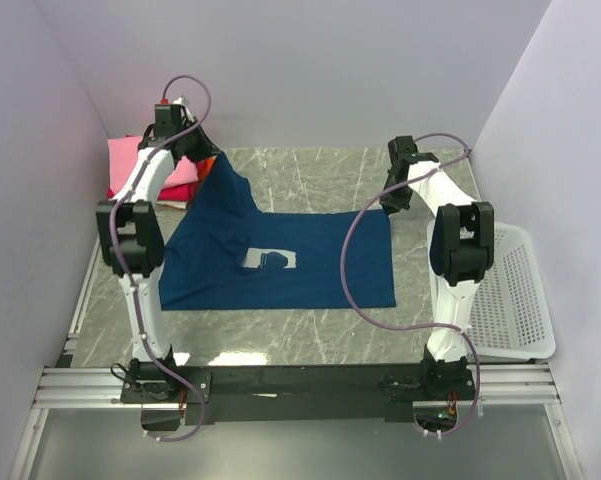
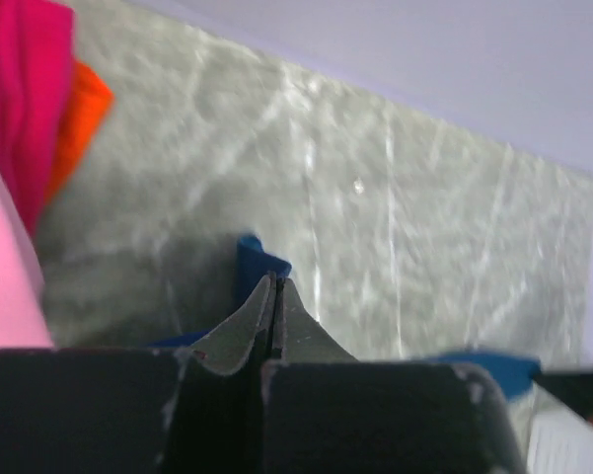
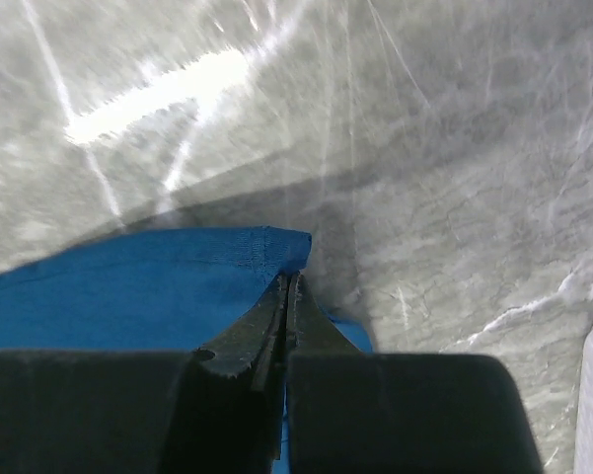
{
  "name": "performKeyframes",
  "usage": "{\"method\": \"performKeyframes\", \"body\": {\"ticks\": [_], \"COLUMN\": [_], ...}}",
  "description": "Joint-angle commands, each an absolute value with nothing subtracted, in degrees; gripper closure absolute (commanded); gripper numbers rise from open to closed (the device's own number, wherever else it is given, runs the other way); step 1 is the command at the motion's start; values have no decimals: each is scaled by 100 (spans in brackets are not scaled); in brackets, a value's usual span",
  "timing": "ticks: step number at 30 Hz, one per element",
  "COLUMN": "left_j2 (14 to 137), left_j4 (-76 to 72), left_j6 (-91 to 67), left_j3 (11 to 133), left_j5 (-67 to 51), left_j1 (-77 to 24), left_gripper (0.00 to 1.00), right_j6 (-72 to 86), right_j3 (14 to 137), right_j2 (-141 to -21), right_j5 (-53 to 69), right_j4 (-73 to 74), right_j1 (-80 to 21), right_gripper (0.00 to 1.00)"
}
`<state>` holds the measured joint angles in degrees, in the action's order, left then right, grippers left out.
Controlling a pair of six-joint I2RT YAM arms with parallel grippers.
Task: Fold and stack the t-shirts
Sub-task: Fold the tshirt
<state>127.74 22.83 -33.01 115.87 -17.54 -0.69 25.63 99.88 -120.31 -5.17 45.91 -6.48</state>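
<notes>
The dark blue t-shirt (image 1: pixel 280 262) lies spread across the tabletop (image 1: pixel 310 170), with the left hand (image 2: pixel 274 288) clamped on its 11 o'clock corner and the right hand (image 3: pixel 289 281) clamped on its 2 o'clock corner. The folded t-shirts (image 1: pixel 130 165) sit stacked at 10 o'clock.

So the dark blue t-shirt (image 1: pixel 280 255) is spread mostly flat mid-table, white square print (image 1: pixel 270 261) facing up, with its 11 o'clock corner lifted. At its 10 o'clock there's a folded pile: pink t-shirt (image 1: pixel 128 160) on top, magenta-red t-shirt (image 2: pixel 25 89) under it, orange t-shirt (image 2: pixel 79 118) peeking out.
</notes>
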Motion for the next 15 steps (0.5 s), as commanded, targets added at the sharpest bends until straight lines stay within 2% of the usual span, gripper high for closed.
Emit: {"method": "performKeyframes", "body": {"ticks": [1, 6, 15], "left_j2": [11473, 10286, 9019], "left_j4": [1688, 1758, 2180], "left_j6": [-2963, -2690, -2241], "left_j3": [10622, 9066, 7324], "left_j5": [-2311, -2180, -1679], "left_j1": [-97, -97, -105], "left_gripper": [100, 100, 100], "right_j6": [2514, 2479, 2531], "right_j3": [9495, 8791, 8131], "right_j2": [-11514, -10987, -10442], "right_j5": [-589, -527, -431], "right_j4": [4448, 4070, 3841], "right_j1": [-642, -633, -642], "right_gripper": [100, 100, 100]}}
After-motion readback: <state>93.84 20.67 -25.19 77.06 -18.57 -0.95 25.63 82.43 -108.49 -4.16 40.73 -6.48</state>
